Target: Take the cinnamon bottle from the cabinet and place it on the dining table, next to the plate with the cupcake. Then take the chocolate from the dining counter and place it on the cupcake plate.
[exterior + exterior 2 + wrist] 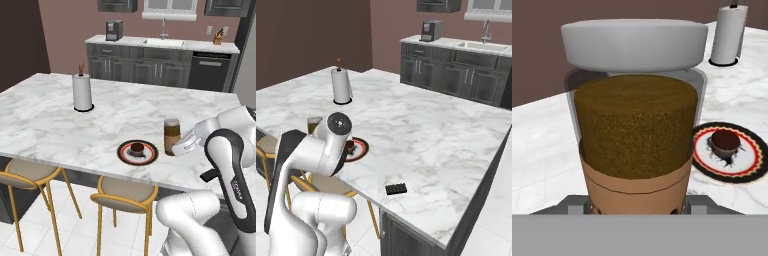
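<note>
The cinnamon bottle [172, 131] [314, 123] [637, 130], a brown jar with a grey lid, is held upright in the air, nearer to me than the plate [123, 153] [360, 148] [750, 172]. The cupcake [136, 148] [725, 141] sits on that plate. My gripper [177, 150] [637, 206] is shut on the jar's lower part, one finger on each side. The chocolate [396, 188] lies flat near the table's front corner, to the right of my arm.
A paper towel roll [82, 92] [341, 86] [729, 35] stands further back on the table. Stools [125, 192] are tucked under the near edge. A back counter holds a coffee machine [114, 30] and a sink, with dark wall cabinets [117, 5] above.
</note>
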